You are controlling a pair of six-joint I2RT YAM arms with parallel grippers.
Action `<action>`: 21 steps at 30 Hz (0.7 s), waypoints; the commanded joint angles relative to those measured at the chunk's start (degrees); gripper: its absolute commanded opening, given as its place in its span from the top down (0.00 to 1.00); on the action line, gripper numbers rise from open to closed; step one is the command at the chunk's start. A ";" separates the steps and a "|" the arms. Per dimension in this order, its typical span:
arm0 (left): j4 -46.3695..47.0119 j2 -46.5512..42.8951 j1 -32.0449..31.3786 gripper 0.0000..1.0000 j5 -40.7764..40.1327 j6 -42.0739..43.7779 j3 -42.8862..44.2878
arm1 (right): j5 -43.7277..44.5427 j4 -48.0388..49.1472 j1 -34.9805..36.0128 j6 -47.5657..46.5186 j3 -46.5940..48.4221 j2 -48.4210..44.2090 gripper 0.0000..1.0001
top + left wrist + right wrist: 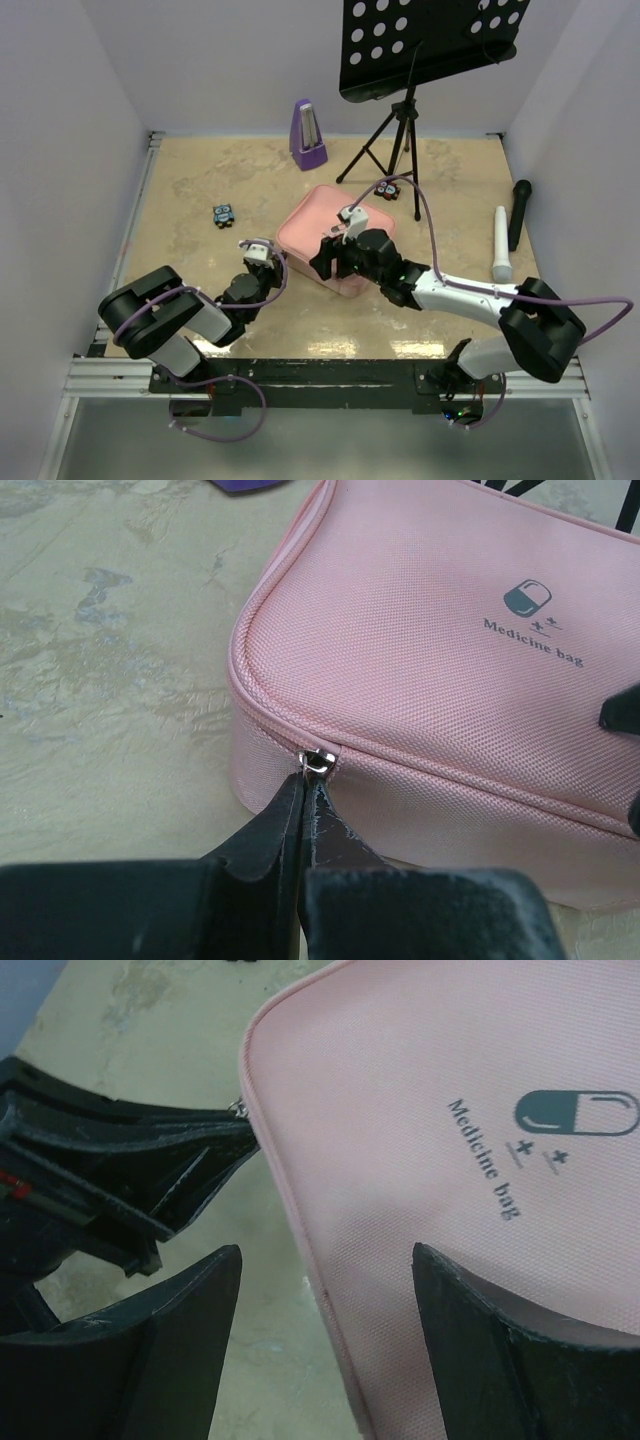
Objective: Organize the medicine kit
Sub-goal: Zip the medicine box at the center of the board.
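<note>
The medicine kit is a pink zip case lying closed in the middle of the table, its pill logo facing up. My left gripper is shut, its tips pinching the small metal zipper pull at the case's near-left corner. In the right wrist view, my right gripper stands open astride the case's front edge: one finger over the tabletop, the other over the lid. The left gripper's black fingers show beside it there. Both grippers meet at the kit's near-left side.
A purple metronome stands at the back. A music stand on a tripod rises behind the kit. A white cylinder and a black microphone lie at the right. Small objects lie at the left and behind the kit.
</note>
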 commanded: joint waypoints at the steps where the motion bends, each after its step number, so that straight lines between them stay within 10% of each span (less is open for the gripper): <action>1: 12.44 -0.75 0.04 1.00 -2.56 -2.50 -0.36 | 3.26 -3.45 4.19 -5.36 3.68 0.07 0.26; 12: 14.64 0.22 -0.05 1.00 -3.36 -2.94 -1.41 | 19.61 -10.39 11.49 -8.88 12.73 9.74 0.30; 21: 15.96 0.13 -0.05 1.00 -3.62 -2.85 -2.21 | 27.09 -14.70 11.49 -9.41 16.61 14.93 0.55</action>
